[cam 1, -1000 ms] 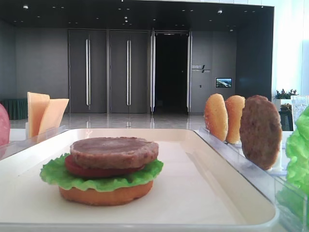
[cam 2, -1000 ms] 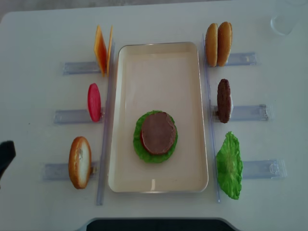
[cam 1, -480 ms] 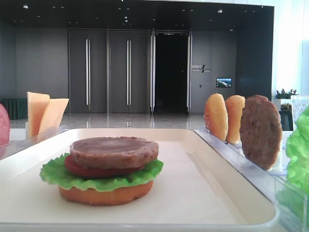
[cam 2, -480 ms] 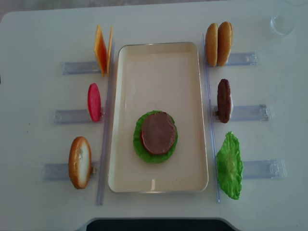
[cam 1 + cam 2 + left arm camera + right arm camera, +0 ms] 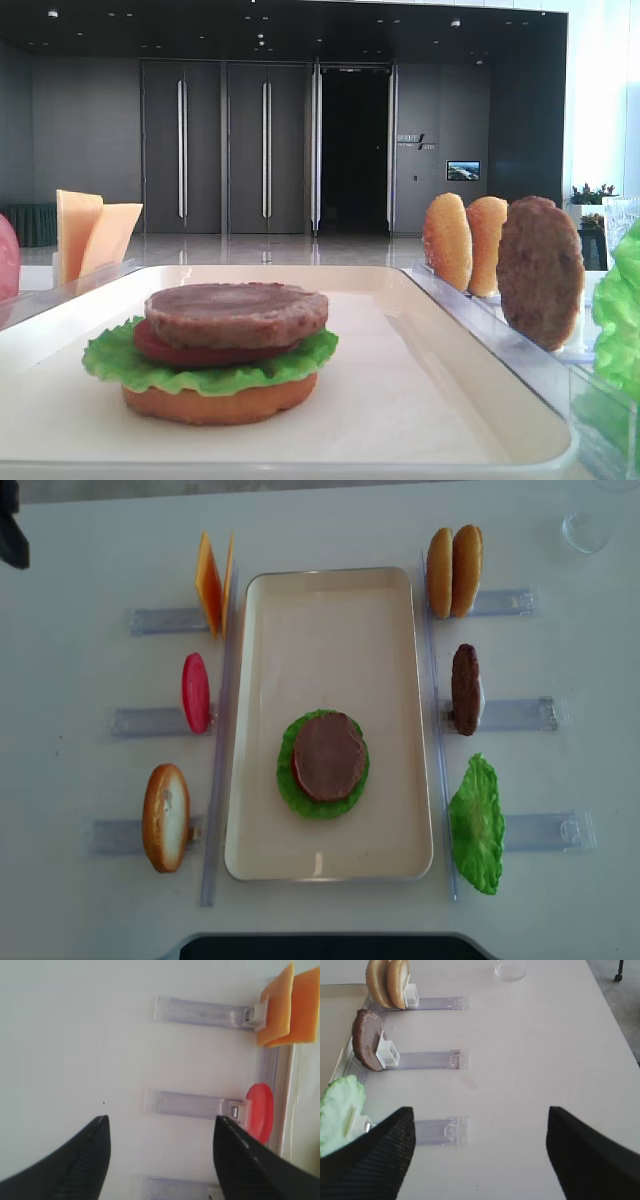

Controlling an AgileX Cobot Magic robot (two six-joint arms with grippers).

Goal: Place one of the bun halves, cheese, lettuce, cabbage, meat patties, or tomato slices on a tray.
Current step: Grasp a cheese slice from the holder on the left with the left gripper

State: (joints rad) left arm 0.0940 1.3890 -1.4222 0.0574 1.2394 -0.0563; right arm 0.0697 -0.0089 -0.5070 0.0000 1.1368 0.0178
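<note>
Hovering with jaws spread, left gripper (image 5: 157, 1157) should pinch one cheese (image 5: 276, 1011) slice near the tray's (image 5: 330, 610) far left corner, lifting straight up

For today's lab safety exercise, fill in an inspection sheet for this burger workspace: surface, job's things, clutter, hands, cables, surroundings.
Surface: white table, no spills seen.
Job's things: tray holds a stack of bun half, lettuce, tomato slice and meat patty. Upright in clear racks: two cheese slices, a tomato slice, a bun half, two bun halves, a meat patty, a lettuce leaf.
Clutter: small clear dish at the far right corner.
Hands: left hand open, holding nothing; right hand open, holding nothing.
Cables: nothing seen.
Surroundings: dark hall with tall doors.
</note>
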